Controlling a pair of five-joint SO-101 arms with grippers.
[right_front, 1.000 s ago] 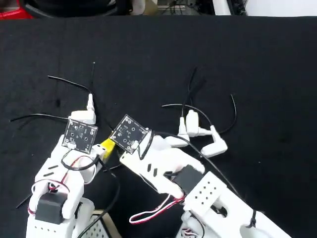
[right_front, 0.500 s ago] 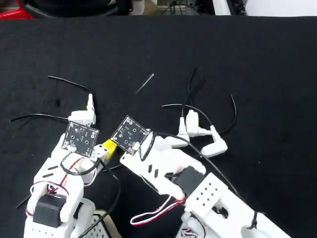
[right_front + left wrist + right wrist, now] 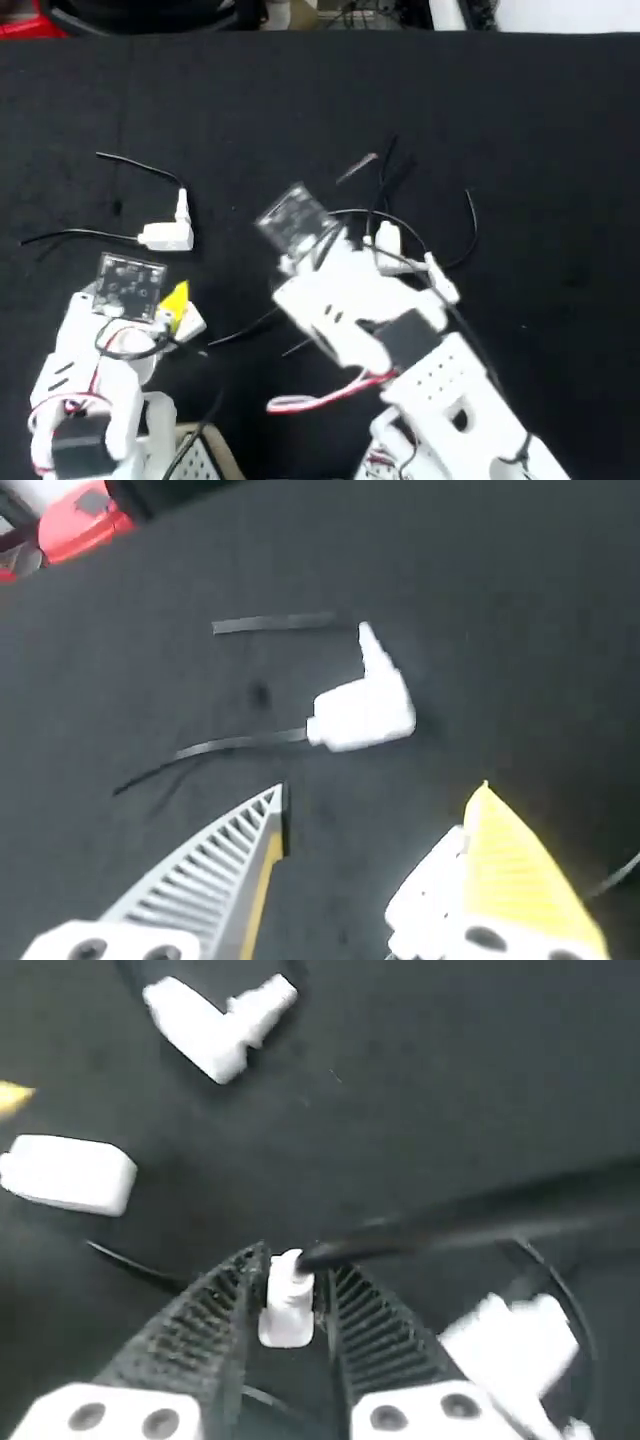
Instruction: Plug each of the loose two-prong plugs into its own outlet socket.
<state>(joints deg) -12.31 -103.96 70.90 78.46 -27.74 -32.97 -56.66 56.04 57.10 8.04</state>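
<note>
On the black table, a white socket block (image 3: pixel 165 237) lies at the left with a plug (image 3: pixel 182 208) joined to it at a right angle. The left wrist view shows that same pair (image 3: pixel 362 710) ahead of my left gripper (image 3: pixel 380 792), which is open and empty; one finger is grey (image 3: pixel 225 865), the other yellow (image 3: pixel 500 865). My right gripper (image 3: pixel 290 1290) is shut on a small white plug (image 3: pixel 287 1310) whose black cable (image 3: pixel 470 1220) runs off to the side. The right arm (image 3: pixel 350 300) covers that plug from above. More white plug parts (image 3: pixel 385 240) lie beside it.
Thin black cables (image 3: pixel 135 165) trail from the white pieces across the cloth. Another white block (image 3: pixel 65 1172) and an L-shaped pair (image 3: pixel 215 1025) lie farther from my right gripper. The table's far edge (image 3: pixel 320 32) meets room clutter.
The right arm has swung toward the far side and right, carrying its plug, and a loose cable end rose with it. The left arm shifted to the left.
</note>
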